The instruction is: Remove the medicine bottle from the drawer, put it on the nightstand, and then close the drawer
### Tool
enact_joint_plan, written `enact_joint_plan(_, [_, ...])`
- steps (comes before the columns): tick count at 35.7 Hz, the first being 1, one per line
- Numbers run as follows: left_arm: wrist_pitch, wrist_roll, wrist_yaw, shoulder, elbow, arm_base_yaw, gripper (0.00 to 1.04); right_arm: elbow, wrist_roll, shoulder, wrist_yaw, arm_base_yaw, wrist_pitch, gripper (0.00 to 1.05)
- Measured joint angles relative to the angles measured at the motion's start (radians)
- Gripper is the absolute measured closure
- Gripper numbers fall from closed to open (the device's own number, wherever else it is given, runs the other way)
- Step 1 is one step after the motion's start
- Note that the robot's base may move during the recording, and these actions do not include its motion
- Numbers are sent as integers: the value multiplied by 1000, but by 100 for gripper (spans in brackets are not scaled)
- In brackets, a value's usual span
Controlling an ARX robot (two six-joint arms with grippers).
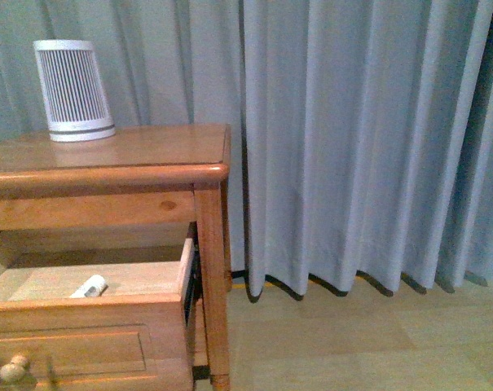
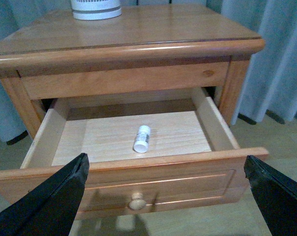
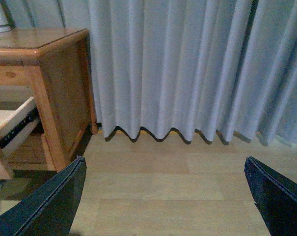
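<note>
The nightstand (image 1: 107,175) stands at 9 o'clock in the front view. Its flat counter (image 1: 148,147) carries a white ribbed cylinder (image 1: 72,90) near the back, at about 10 o'clock. The drawer (image 1: 83,342) is pulled out, at 7 o'clock in this view, and its round knob (image 1: 14,368) shows on the panel front. The medicine bottle (image 1: 90,286) lies on its side on the pale drawer floor, close behind the front wall. In the left wrist view the bottle (image 2: 142,138) is near the middle of the floor, apart from all four walls, and nothing touches it.

The left jaws are spread wide. Their black fingers (image 2: 50,201) hang in front of the drawer, one toward each end of the panel, with nothing between them. The right jaws are also spread wide and hold nothing. Their fingers (image 3: 45,206) are over the wooden floor (image 3: 177,182), beside the nightstand at its 3 o'clock side, facing a grey curtain (image 3: 187,69).
</note>
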Motion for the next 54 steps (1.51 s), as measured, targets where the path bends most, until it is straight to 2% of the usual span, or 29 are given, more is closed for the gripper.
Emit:
enact_joint_plan(9, [-346, -55, -45, -425, -35, -29, 7, 0, 0, 0, 0, 0, 0, 7])
enact_joint_plan(18, [-372, -67, -56, -483, -40, -31, 8, 0, 0, 0, 0, 0, 0, 7])
enact_joint_plan(21, [-328, -64, -137, -515, -82, -34, 26, 0, 0, 0, 0, 0, 0, 7])
enact_joint_plan(26, [-330, -64, -139, -571, -143, -35, 57, 0, 0, 0, 0, 0, 0, 7])
enact_joint_plan(32, [-341, -64, -139, -618, -172, -35, 81, 0, 0, 0, 0, 0, 0, 7])
enact_joint_plan(36, [-359, -66, -139, -658, -196, -35, 102, 0, 0, 0, 0, 0, 0, 7])
enact_joint_plan(54, [-422, -61, -140, -796, -268, -35, 102, 0, 0, 0, 0, 0, 0, 7])
